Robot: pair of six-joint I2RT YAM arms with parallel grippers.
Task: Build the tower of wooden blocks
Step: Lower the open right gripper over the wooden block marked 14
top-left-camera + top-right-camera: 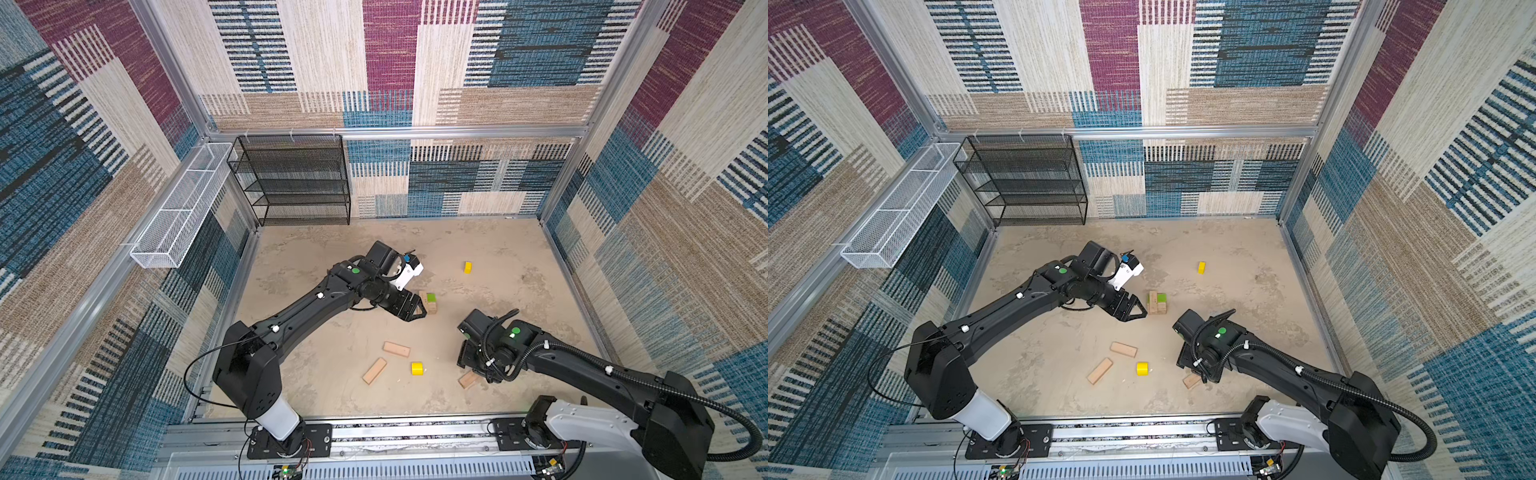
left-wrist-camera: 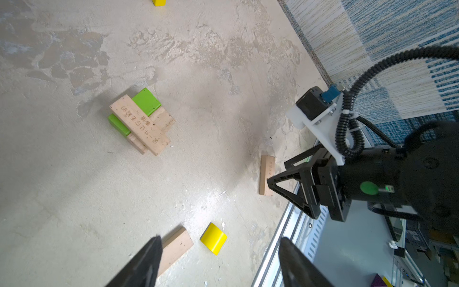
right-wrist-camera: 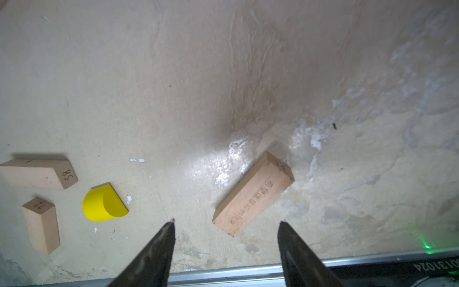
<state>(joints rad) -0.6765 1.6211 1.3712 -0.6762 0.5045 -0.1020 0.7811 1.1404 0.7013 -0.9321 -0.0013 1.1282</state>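
Observation:
The tower [image 1: 430, 302] [image 1: 1158, 302] is a low stack: a lime-green brick [image 2: 146, 100] and tan planks, with one printed plank [image 2: 140, 125] lying across the top. My left gripper [image 1: 419, 311] [image 2: 219, 242] hovers open and empty just left of it. My right gripper [image 3: 226, 223] [image 2: 278, 174] is open and empty, its fingers either side of the near end of a loose tan plank [image 3: 253, 193] [image 1: 468, 379] without touching it. Two more planks [image 1: 396, 349] [image 1: 374, 370] and a yellow half-round [image 1: 417, 368] [image 3: 104, 206] lie near the front. Another yellow piece [image 1: 468, 267] sits farther back.
A black wire shelf [image 1: 299, 183] stands at the back left and a white wire basket [image 1: 183, 208] hangs on the left wall. An aluminium rail [image 1: 374, 428] edges the front, close behind the right gripper. Patterned walls enclose the floor.

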